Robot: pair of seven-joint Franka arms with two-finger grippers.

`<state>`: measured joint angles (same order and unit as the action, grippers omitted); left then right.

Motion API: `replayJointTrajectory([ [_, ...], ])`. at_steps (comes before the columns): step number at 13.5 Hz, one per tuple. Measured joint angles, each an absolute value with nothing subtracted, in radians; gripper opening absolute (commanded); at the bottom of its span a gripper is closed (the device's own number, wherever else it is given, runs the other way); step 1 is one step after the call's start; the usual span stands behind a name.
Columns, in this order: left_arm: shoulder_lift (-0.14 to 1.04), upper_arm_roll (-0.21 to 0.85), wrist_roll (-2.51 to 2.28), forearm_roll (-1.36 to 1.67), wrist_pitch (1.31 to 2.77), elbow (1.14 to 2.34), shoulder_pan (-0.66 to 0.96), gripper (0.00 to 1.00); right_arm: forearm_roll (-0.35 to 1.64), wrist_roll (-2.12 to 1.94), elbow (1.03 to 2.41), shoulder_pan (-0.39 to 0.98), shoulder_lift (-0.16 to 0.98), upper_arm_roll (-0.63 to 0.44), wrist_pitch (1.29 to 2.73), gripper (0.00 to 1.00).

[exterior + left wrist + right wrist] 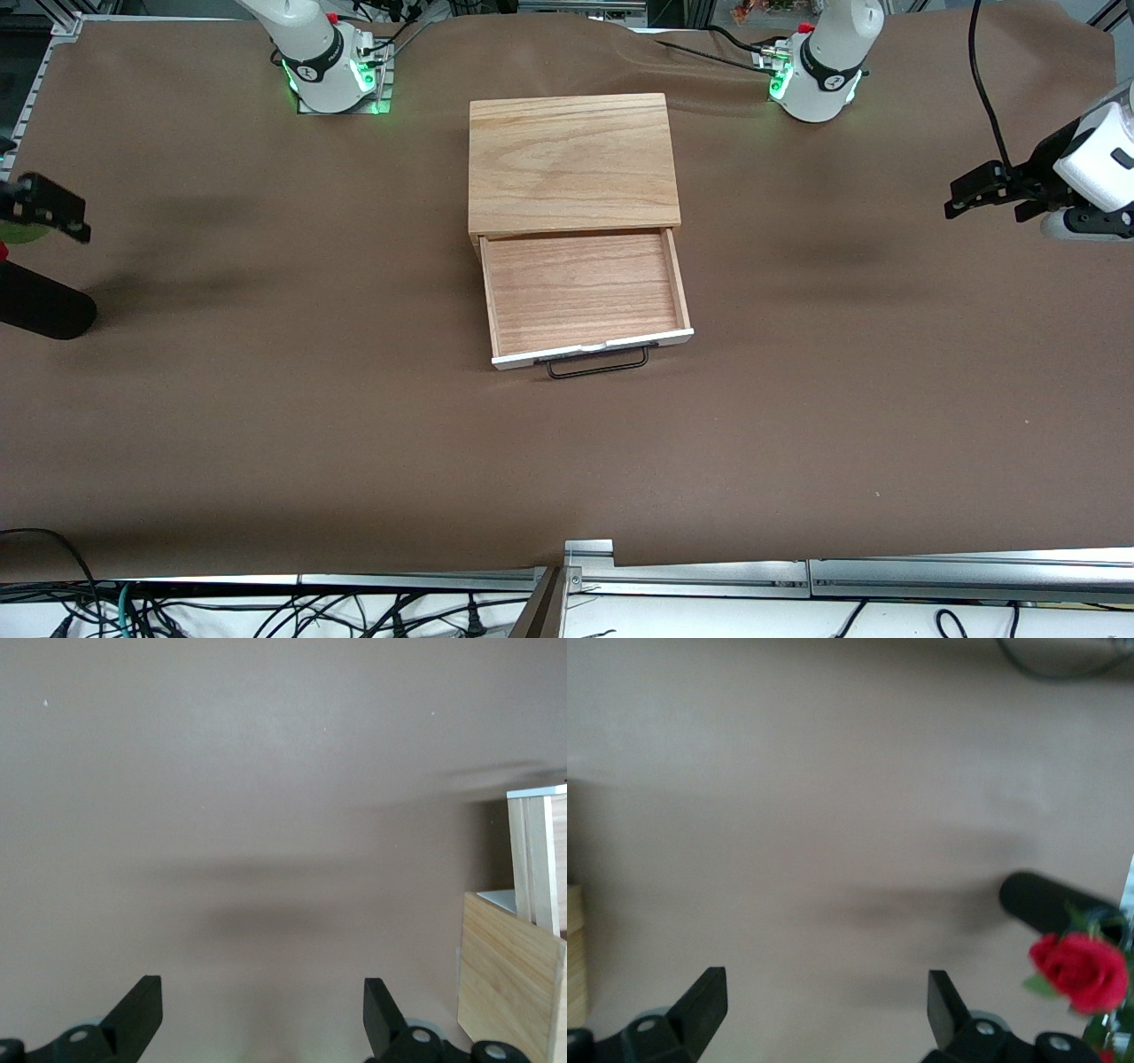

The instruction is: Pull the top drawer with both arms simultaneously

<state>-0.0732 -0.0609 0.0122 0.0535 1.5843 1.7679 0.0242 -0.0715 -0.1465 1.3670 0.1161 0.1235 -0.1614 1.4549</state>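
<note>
Nothing readable is showing up anywhere in these views. No labels, brand names or numbers are standing out on anything, just small marks too tiny to make out.

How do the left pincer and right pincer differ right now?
The left pincer hangs over the left arm's end of the table; the right pincer hangs over the right arm's end. The left wrist view shows the cabinet and top drawer at its edge; the right wrist view shows a red rose and a black cylinder. Both are open, empty, clear of the drawer.
</note>
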Motion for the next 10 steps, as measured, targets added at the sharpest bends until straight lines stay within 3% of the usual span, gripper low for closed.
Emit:
replayJointTrajectory([
  [4, -0.076, -0.052, 0.006, 0.053, 1.573, 1.768, 0.024, 1.00, -0.071, -0.059, 1.453, 0.075, 0.090, -0.104, 1.462, 1.00],
  [10, -0.076, -0.050, 0.003, 0.053, 1.570, 1.768, 0.025, 1.00, -0.049, -0.088, 1.474, 0.038, 0.094, -0.098, 1.471, 1.00],
])
